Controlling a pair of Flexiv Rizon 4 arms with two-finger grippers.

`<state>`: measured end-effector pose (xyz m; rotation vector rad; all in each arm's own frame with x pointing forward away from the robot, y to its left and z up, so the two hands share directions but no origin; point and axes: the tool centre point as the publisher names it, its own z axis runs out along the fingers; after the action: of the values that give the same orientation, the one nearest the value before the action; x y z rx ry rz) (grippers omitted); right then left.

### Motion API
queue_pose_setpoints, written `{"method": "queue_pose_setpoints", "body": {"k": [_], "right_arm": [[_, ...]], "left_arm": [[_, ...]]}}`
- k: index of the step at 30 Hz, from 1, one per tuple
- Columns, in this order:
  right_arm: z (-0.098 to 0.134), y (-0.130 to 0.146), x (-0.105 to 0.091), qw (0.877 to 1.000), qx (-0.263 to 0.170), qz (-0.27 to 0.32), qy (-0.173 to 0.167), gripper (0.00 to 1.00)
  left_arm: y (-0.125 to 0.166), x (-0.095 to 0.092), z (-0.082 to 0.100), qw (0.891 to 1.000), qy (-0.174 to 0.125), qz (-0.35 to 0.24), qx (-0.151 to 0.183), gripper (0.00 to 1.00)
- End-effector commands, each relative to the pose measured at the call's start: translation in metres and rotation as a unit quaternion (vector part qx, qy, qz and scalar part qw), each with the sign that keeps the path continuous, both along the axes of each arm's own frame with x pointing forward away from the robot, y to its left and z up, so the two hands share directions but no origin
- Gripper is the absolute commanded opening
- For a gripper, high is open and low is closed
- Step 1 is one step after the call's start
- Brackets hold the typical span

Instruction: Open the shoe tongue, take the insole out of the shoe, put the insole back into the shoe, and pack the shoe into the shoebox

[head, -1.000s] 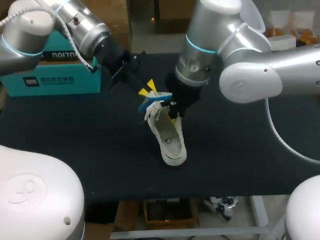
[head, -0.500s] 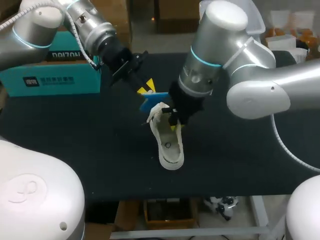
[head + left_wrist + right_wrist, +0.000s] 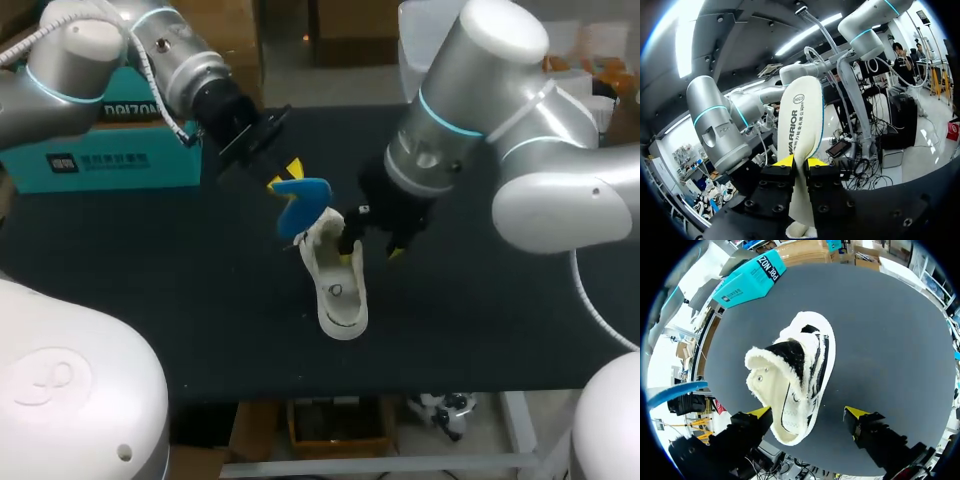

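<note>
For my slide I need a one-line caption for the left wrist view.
Left gripper shut on the pale insole, which extends well beyond its two fingers.

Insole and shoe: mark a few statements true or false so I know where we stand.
1. The left tool is shut on the insole. True.
2. The insole lies inside the shoe. False: it is held in the air, out of the shoe.
3. The right tool is shut on the shoe. False: it is open, its fingers wide apart by the shoe.
4. The shoe sits on the table, not in the box. True.
</note>
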<state>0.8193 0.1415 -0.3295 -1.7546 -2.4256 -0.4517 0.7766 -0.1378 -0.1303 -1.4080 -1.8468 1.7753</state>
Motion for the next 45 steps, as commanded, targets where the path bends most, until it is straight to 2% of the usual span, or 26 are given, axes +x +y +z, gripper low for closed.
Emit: {"method": "queue_pose_setpoints", "body": {"k": [1,4,13,19,21,22,25,26,28,29,32,33,35,37,40,41,42,45], "right_arm": [[0.015,-0.024,-0.013,1.000,0.019,-0.002,-0.007,1.00],[0.019,-0.030,-0.017,1.000,0.017,0.001,-0.002,1.00],[0.019,-0.031,-0.017,1.000,0.016,0.001,-0.001,1.00],[0.019,-0.031,-0.017,1.000,0.016,0.001,-0.001,1.00],[0.019,-0.032,-0.018,0.999,0.044,0.007,0.032,1.00],[0.020,-0.035,-0.018,0.997,0.060,-0.010,0.052,1.00],[0.023,-0.040,-0.022,0.992,0.096,-0.032,0.080,1.00],[0.024,-0.044,-0.024,0.986,0.116,-0.051,0.105,1.00],[0.026,-0.047,-0.026,0.979,0.134,-0.076,0.131,1.00],[0.026,-0.047,-0.028,0.973,0.142,-0.093,0.158,1.00],[0.028,-0.047,-0.031,0.959,0.156,-0.128,0.200,1.00],[0.030,-0.046,-0.034,0.948,0.166,-0.142,0.232,1.00],[0.033,-0.045,-0.037,0.931,0.179,-0.168,0.272,1.00],[0.041,-0.040,-0.037,0.924,0.192,-0.173,0.282,1.00],[0.051,-0.032,-0.036,0.917,0.181,-0.173,0.311,1.00],[0.052,-0.031,-0.035,0.917,0.179,-0.170,0.314,1.00],[0.059,-0.026,-0.034,0.925,0.153,-0.149,0.314,1.00],[0.059,-0.026,-0.034,0.925,0.153,-0.149,0.314,1.00]], "left_arm": [[0.008,-0.007,-0.006,0.999,0.031,0.000,-0.014,0.00],[0.012,-0.012,-0.007,0.998,0.056,0.004,-0.018,0.00],[0.012,-0.030,0.001,0.997,0.070,0.016,0.004,0.00],[0.015,-0.036,-0.001,0.996,0.091,0.008,-0.001,0.00],[0.015,-0.040,-0.001,0.996,0.093,0.008,-0.001,0.00],[0.015,-0.043,0.000,0.996,0.094,0.010,0.001,0.00],[0.017,-0.049,0.002,0.996,0.092,0.018,0.001,0.00],[0.017,-0.052,0.002,0.996,0.091,0.018,0.000,0.00],[0.016,-0.055,0.003,0.996,0.090,0.020,0.000,0.00],[0.014,-0.056,0.003,0.996,0.089,0.021,0.001,0.00],[0.011,-0.058,0.003,0.996,0.089,0.019,0.004,0.00],[0.010,-0.059,0.002,0.996,0.090,0.017,0.005,0.00],[0.008,-0.060,0.002,0.996,0.091,0.015,0.004,0.00],[0.007,-0.061,0.001,0.996,0.094,0.011,0.001,0.00],[0.006,-0.061,0.001,0.995,0.097,0.007,0.000,0.00],[0.005,-0.061,0.000,0.995,0.098,0.007,0.000,0.00],[0.005,-0.061,0.000,0.995,0.100,0.005,0.000,0.00],[0.003,-0.059,-0.001,0.995,0.104,0.000,-0.001,0.00]]}}
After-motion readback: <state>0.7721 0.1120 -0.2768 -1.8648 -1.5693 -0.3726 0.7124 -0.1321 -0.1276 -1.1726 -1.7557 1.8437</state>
